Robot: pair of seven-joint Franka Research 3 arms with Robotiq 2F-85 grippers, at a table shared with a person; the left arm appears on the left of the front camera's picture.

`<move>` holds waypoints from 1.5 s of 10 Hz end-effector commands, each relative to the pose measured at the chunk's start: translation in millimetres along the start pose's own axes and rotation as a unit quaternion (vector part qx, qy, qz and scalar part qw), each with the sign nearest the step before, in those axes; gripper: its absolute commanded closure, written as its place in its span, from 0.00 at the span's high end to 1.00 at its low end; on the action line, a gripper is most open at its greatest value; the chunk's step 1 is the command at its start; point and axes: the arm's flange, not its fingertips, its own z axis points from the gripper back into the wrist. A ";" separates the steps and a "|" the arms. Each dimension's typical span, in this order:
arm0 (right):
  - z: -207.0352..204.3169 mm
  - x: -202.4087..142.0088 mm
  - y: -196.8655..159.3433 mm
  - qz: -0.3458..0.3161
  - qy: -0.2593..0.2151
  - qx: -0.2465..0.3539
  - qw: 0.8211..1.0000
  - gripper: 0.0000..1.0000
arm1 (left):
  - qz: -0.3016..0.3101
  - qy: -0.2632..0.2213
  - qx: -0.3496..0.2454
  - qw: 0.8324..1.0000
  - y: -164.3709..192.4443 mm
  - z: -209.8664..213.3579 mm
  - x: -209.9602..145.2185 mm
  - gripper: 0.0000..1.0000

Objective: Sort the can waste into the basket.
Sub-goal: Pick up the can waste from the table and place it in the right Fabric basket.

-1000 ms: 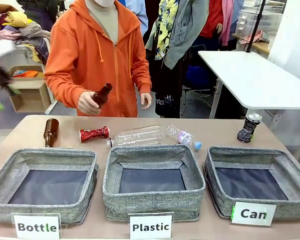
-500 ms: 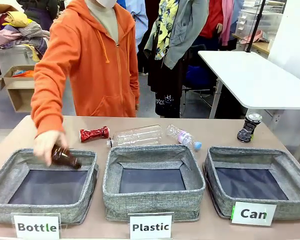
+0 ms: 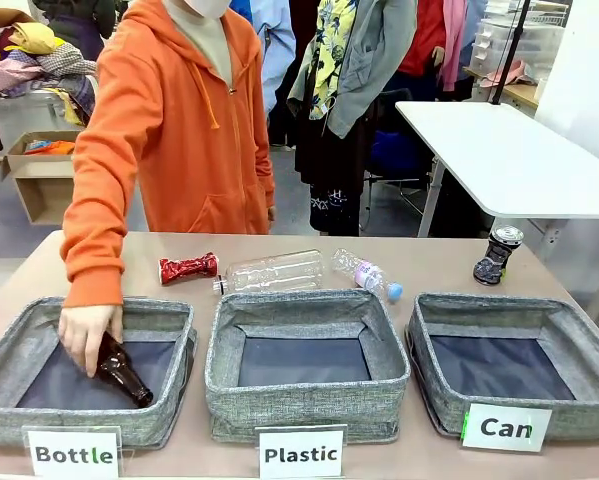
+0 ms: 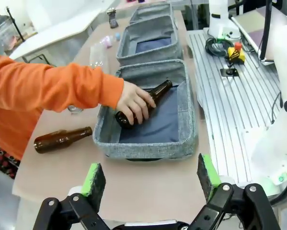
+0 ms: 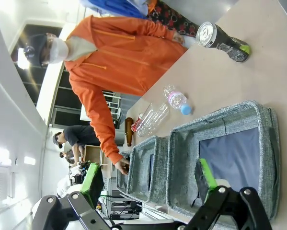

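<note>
The flattened red can (image 3: 188, 267) lies on the table behind the bins, left of the clear bottles. At the far right the dark can (image 3: 497, 255) with a silver top stands tilted behind the grey "Can" basket (image 3: 509, 303), which holds nothing. The right wrist view has the dark can (image 5: 222, 37) beyond that basket (image 5: 229, 116), and my right gripper (image 5: 148, 179) hangs open above the basket's near side. My left gripper (image 4: 150, 179) is open and holds nothing, above the table's end near the "Bottle" bin (image 4: 186, 96). The dark can (image 4: 112, 18) is tiny and far off there.
A person in an orange hoodie reaches a hand (image 3: 87, 335) into the "Bottle" bin (image 3: 169, 312), holding a brown bottle (image 3: 124, 370). Another brown bottle (image 4: 62, 140) lies on the table. Two clear plastic bottles (image 3: 274, 270) (image 3: 367, 274) lie behind the "Plastic" bin (image 3: 304, 302).
The person picked up a brown bottle and lowered it down into the "Bottle" bin. Both cans stayed where they were.
</note>
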 end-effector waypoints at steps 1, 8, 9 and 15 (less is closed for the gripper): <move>-1.2 2.7 -0.5 0.015 -0.011 0.014 1.000 1.00 | -0.012 -0.002 -0.001 1.000 3.6 3.7 9.3 1.00; -1.2 2.7 -0.5 0.015 -0.011 0.014 1.000 1.00 | -0.037 0.133 -0.131 0.982 118.5 -91.0 120.4 1.00; -1.2 2.7 -0.5 0.015 -0.011 0.014 1.000 1.00 | -0.030 0.160 -0.150 0.975 145.6 -117.3 134.2 1.00; -1.2 2.7 -0.5 0.015 -0.011 0.014 1.000 1.00 | 0.026 0.317 -0.236 0.918 276.1 -309.3 183.0 1.00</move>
